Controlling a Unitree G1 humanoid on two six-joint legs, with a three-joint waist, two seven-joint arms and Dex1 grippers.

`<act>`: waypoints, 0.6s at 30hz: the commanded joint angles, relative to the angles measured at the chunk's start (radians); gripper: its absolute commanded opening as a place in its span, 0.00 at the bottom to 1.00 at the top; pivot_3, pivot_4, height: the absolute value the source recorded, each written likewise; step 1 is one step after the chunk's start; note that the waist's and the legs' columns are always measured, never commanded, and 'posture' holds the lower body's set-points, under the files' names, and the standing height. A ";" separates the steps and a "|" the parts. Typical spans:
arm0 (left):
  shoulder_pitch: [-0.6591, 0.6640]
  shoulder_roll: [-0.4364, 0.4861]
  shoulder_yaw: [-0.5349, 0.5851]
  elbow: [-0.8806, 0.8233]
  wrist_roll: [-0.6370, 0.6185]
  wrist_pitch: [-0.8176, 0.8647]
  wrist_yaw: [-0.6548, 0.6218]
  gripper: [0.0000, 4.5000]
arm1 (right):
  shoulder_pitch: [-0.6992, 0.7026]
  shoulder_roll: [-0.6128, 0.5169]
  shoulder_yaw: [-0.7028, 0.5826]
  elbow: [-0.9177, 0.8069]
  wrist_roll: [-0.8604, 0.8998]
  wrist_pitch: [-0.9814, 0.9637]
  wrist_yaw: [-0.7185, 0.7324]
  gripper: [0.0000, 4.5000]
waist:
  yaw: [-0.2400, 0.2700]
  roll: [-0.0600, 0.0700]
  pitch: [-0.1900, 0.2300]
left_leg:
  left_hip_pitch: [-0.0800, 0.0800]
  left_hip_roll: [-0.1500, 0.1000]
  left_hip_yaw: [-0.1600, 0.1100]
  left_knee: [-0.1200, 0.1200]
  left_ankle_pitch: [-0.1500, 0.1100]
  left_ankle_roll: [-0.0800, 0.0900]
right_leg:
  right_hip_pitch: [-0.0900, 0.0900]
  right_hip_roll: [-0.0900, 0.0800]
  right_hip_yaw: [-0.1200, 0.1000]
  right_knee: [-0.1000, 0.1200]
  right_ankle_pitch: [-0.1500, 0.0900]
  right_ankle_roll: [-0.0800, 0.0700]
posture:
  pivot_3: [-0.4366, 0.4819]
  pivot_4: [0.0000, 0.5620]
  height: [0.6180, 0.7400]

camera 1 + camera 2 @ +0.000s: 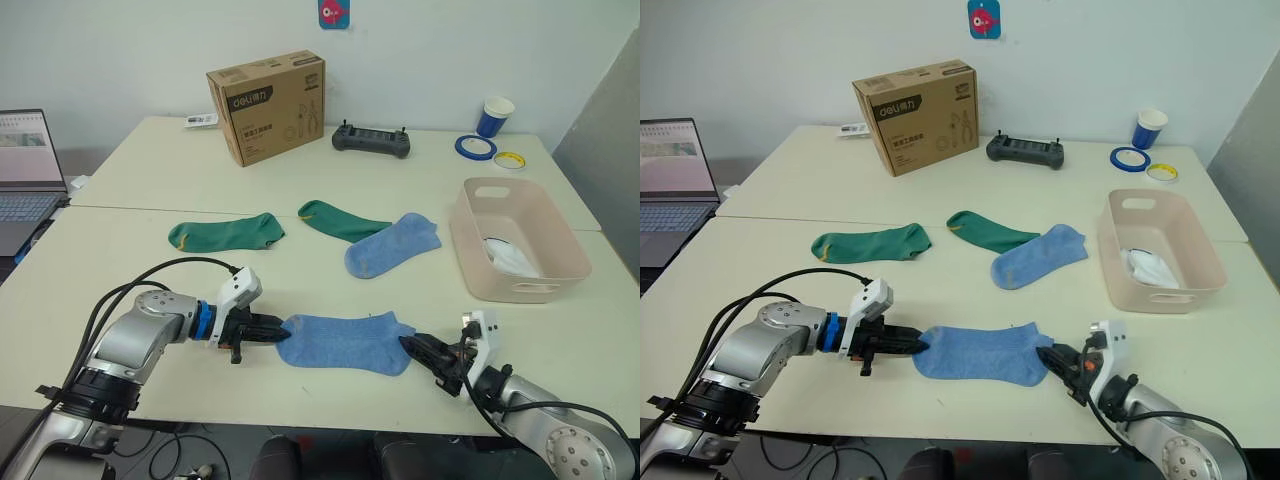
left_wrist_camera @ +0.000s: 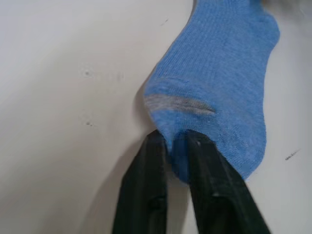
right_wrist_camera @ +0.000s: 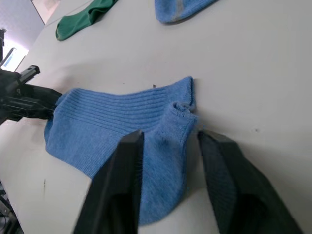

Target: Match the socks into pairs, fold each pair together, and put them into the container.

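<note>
A light blue sock [image 1: 345, 342] lies flat near the table's front edge. My left gripper [image 1: 277, 333] is shut on its toe end, and its fingers [image 2: 156, 161] pinch the fabric. My right gripper [image 3: 170, 136] is open with the sock's cuff end between its fingers. A second light blue sock [image 1: 393, 245] lies further back, overlapping one dark green sock [image 1: 340, 222]. The other green sock [image 1: 225, 233] lies to its left. The pink container [image 1: 470, 250] stands at the right with white sock fabric [image 1: 515, 258] inside.
A brown cardboard box [image 1: 267, 105], a black controller [image 1: 371, 141], a blue cup [image 1: 495, 116] and tape rolls [image 1: 475, 147] stand along the back of the table. A laptop [image 1: 25, 175] sits at the far left.
</note>
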 commanded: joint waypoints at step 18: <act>0.021 -0.092 -0.034 -0.140 0.062 -0.352 -0.072 0.55 | -0.304 -0.299 0.359 0.136 -0.452 -0.453 0.391 0.47 | 0.017 -0.002 0.001 | -0.002 -0.001 0.001 0.000 0.000 0.000 | -0.001 0.000 0.000 -0.001 -0.001 0.002 | 0.48 0.27 1.00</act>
